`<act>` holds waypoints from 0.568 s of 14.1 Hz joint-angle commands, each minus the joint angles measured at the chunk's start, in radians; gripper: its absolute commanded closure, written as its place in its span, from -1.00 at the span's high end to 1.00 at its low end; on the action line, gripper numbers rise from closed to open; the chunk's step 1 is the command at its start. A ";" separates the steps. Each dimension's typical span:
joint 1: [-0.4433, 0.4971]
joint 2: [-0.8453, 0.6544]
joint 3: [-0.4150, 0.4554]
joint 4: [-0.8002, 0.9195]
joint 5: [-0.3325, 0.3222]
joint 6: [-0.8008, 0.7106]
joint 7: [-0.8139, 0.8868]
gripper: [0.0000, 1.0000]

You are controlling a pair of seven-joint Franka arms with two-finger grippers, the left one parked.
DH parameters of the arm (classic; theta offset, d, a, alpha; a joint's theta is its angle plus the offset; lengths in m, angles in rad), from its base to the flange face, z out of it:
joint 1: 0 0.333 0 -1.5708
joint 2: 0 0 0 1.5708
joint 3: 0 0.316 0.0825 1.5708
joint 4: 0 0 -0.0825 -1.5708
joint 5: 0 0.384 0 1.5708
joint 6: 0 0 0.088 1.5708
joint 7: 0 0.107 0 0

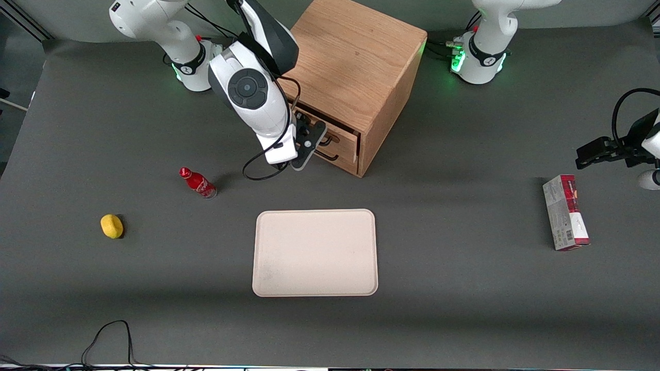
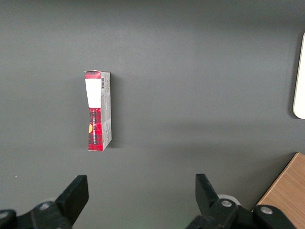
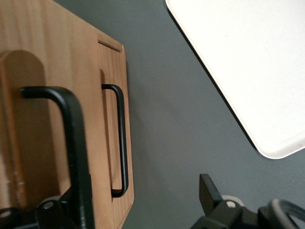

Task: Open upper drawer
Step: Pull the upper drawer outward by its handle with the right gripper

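Note:
The oak cabinet (image 1: 356, 62) stands between the two arm bases, its drawers facing the tray. The upper drawer (image 1: 337, 135) (image 3: 28, 119) carries a thick-looking black handle (image 3: 76, 143). Below it is the lower drawer (image 3: 112, 95) with its own black handle (image 3: 123, 138) (image 1: 327, 154). My right gripper (image 1: 309, 147) (image 3: 140, 200) is open, right in front of the upper drawer. The upper handle's bar lies close against one finger, while the other finger (image 3: 209, 191) stands off over the grey table. My arm hides only the left part of the drawer fronts in the front view.
A cream tray (image 1: 314, 252) (image 3: 248, 62) lies nearer the front camera than the cabinet. A red bottle (image 1: 198, 183) and a yellow lemon-like object (image 1: 111, 226) lie toward the working arm's end. A red and grey box (image 1: 565, 211) (image 2: 97, 109) lies toward the parked arm's end.

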 commanded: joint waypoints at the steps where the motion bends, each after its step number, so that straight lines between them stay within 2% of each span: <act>1: 0.002 0.009 -0.014 0.005 0.012 0.013 -0.029 1.00; 5: -0.003 0.030 -0.038 0.040 -0.005 0.013 -0.045 1.00; 8: -0.042 0.039 -0.037 0.077 -0.005 0.004 -0.075 1.00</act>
